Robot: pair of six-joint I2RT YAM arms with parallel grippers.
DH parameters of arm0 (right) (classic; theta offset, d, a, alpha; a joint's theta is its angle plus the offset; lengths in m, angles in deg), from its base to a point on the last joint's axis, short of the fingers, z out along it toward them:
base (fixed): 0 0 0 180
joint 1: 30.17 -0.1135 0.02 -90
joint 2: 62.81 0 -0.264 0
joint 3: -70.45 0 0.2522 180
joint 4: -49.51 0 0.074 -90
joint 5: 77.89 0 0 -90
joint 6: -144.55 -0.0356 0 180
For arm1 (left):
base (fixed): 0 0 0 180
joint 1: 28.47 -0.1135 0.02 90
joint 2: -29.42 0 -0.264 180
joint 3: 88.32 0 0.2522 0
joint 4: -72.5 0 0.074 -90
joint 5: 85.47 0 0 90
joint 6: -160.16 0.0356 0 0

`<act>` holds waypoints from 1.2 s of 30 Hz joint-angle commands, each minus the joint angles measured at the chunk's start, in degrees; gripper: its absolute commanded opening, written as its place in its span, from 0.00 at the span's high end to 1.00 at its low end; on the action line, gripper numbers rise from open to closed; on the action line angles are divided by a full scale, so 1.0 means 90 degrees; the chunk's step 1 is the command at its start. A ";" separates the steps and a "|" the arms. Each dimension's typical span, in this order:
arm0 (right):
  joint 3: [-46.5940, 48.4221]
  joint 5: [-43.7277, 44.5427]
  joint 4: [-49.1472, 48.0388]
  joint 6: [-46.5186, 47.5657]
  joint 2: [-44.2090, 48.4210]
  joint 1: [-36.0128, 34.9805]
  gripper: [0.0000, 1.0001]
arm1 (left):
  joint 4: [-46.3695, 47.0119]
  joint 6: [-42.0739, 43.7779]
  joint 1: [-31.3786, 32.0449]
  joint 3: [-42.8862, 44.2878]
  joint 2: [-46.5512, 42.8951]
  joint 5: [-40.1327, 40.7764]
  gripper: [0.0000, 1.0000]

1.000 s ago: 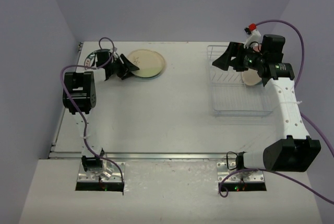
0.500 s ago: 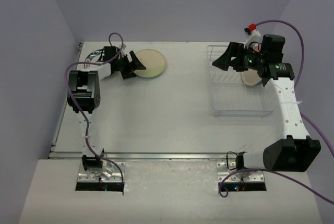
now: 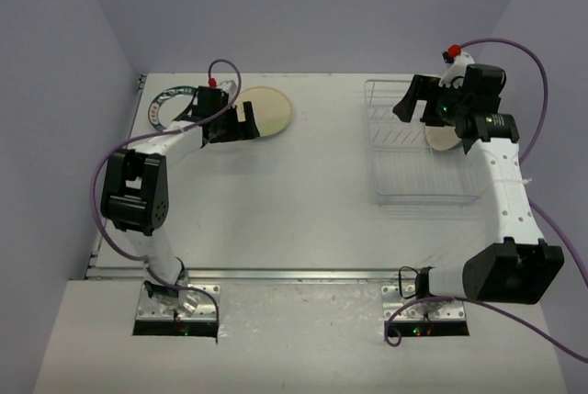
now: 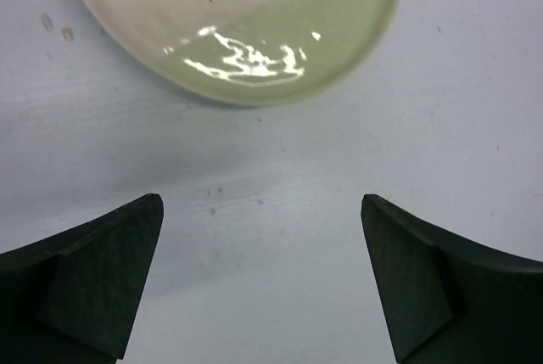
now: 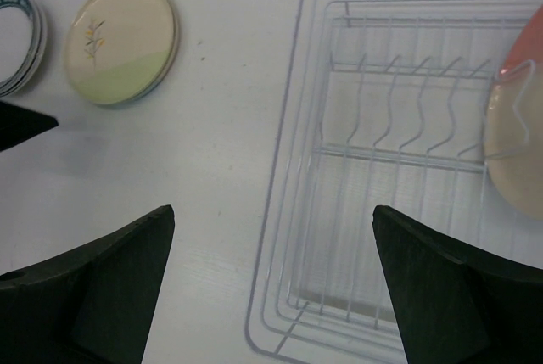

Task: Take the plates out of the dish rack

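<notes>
A cream plate with a green half (image 3: 262,111) lies flat on the table at the back left. My left gripper (image 3: 239,121) hovers at its near-left edge, open and empty. In the left wrist view the plate (image 4: 254,33) lies just beyond the gripper (image 4: 261,203), apart from both fingers. A white plate with a green rim (image 3: 165,107) lies further left. The dish rack (image 3: 395,151) stands at the right with a cream and pinkish plate (image 3: 439,140) upright in it. My right gripper (image 3: 411,105) hangs open above the rack's left end (image 5: 273,211).
The purple walls close in at the back and left. In the right wrist view the rack's wire dividers (image 5: 407,156) run across, the upright plate (image 5: 517,143) is at the right edge, and the cream plate (image 5: 123,40) and green-rimmed plates (image 5: 19,42) lie far left.
My left gripper has opened off the cream plate, which now lies free on the table, and its wrist has swung right. The right gripper has shifted slightly and stays open.
</notes>
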 commanded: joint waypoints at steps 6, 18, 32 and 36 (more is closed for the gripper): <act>0.0021 0.0732 -0.0608 -0.0137 -0.0322 0.0973 0.01 | 0.1686 0.0284 0.0226 -0.2162 -0.2020 -0.1127 0.00; 0.0446 0.1258 -0.0808 0.0717 -0.1070 0.1433 0.19 | 0.2085 0.0953 0.0712 -0.3785 -0.3833 -0.0928 0.03; 0.1574 0.2464 -0.0881 0.1584 -0.2292 0.1512 0.22 | 0.2238 0.0922 0.0855 -0.4357 -0.4379 -0.0443 0.02; 0.1606 0.2303 -0.0915 0.1585 -0.2529 0.1520 0.22 | 0.2187 0.0994 0.0855 -0.4302 -0.4370 -0.0309 0.01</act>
